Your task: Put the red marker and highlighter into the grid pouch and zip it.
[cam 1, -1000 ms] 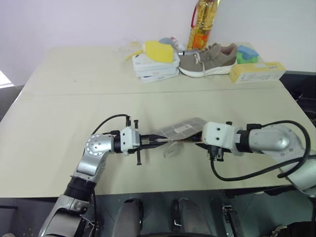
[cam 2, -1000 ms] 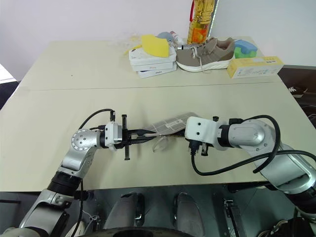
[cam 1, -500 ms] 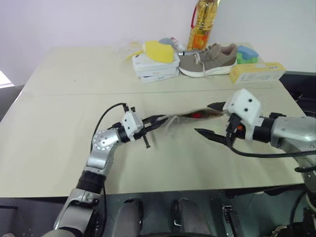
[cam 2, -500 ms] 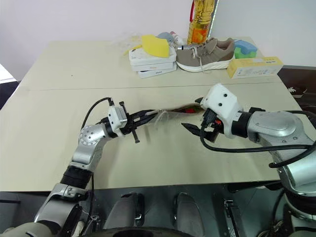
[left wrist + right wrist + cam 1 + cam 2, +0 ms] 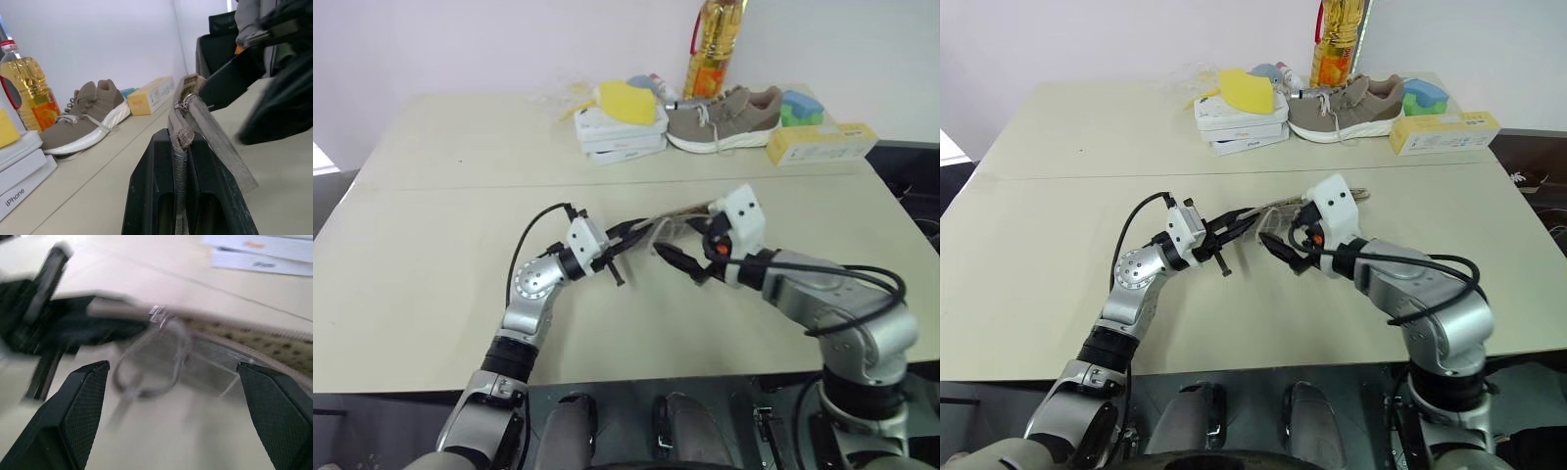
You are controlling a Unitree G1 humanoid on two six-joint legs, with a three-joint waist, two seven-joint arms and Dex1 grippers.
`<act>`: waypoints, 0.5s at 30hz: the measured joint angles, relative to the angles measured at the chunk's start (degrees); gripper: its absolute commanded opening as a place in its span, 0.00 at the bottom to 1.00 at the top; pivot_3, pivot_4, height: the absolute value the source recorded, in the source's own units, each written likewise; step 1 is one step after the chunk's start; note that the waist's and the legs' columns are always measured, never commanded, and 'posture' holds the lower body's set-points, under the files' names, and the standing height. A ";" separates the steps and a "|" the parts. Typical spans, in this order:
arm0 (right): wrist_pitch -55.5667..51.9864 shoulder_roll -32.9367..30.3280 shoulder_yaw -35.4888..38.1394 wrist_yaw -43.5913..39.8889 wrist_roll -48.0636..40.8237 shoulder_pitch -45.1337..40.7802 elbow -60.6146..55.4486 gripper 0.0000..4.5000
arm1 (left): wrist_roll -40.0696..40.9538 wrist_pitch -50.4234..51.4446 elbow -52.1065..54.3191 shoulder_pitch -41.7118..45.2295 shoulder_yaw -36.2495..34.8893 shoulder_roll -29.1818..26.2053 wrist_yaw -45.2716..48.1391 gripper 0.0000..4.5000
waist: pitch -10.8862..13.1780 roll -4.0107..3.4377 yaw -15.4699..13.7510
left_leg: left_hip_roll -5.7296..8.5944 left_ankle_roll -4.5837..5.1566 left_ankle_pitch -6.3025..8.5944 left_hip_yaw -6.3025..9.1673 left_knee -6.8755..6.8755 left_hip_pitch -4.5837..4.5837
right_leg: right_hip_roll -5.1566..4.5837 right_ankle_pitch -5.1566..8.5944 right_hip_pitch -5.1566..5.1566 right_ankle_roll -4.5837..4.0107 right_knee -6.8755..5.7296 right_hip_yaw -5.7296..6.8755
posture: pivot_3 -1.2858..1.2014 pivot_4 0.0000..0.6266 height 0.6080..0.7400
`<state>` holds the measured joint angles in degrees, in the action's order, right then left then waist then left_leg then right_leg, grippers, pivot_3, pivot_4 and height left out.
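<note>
The grid pouch point(image 5: 683, 213) hangs edge-on above the table, grey with white grid lines. My left gripper point(image 5: 638, 231) is shut on its near end, and in the left wrist view its fingers point(image 5: 161, 161) pinch the fabric edge just below the zipper pull point(image 5: 184, 102). My right gripper point(image 5: 685, 241) stands open beside the pouch, close to the left gripper. In the right wrist view its fingertips point(image 5: 88, 382) are spread on either side of the clear cord loop point(image 5: 154, 367), with nothing between them. The red marker and the highlighter are hidden.
At the table's far edge stand a brown shoe point(image 5: 724, 116), an oil bottle point(image 5: 715, 44), stacked white boxes point(image 5: 622, 132) with a yellow item on top, and a long yellow box point(image 5: 822, 143). A seam point(image 5: 460, 184) crosses the tabletop.
The right gripper opened and came off the pouch, swung out to the right, then came back beside it. The left gripper raised the pouch's end off the table.
</note>
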<state>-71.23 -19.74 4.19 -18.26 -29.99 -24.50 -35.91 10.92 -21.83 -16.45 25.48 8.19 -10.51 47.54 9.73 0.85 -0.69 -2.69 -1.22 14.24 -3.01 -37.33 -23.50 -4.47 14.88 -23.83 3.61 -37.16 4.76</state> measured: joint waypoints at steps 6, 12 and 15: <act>-0.53 1.55 -0.57 2.17 -0.18 -0.36 1.62 0.22 | 0.00 0.04 0.10 0.00 0.04 -0.11 -0.26 0.00 | 0.00 0.00 0.00 | 0.00 0.00 0.00 0.00 0.02 -0.01 | 0.00 0.00 0.00 0.00 0.00 0.01 | 0.52 0.24 1.00; -1.88 0.40 0.61 2.11 -1.56 -0.25 1.02 0.01 | -0.03 0.07 0.42 0.00 0.04 -0.66 -0.27 0.00 | 0.00 0.00 0.01 | 0.00 0.00 0.00 0.00 0.03 -0.01 | 0.00 0.00 0.00 0.00 0.01 0.01 | 0.52 0.24 1.00; -2.76 -2.65 2.12 1.43 -2.42 -0.27 -0.66 0.01 | -0.13 0.05 0.46 0.00 0.06 -1.09 -0.18 0.00 | 0.00 0.00 -0.03 | 0.00 0.01 0.00 0.01 0.02 -0.01 | -0.01 0.00 0.00 0.00 0.02 0.01 | 0.52 0.24 1.00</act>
<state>-73.99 -22.39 6.32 -16.82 -32.41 -24.77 -36.57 10.79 -21.79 -15.99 25.48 8.26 -11.60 47.36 9.73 0.85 -0.72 -2.69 -1.22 14.24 -3.00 -37.31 -23.51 -4.48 14.88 -23.83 3.61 -37.14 4.78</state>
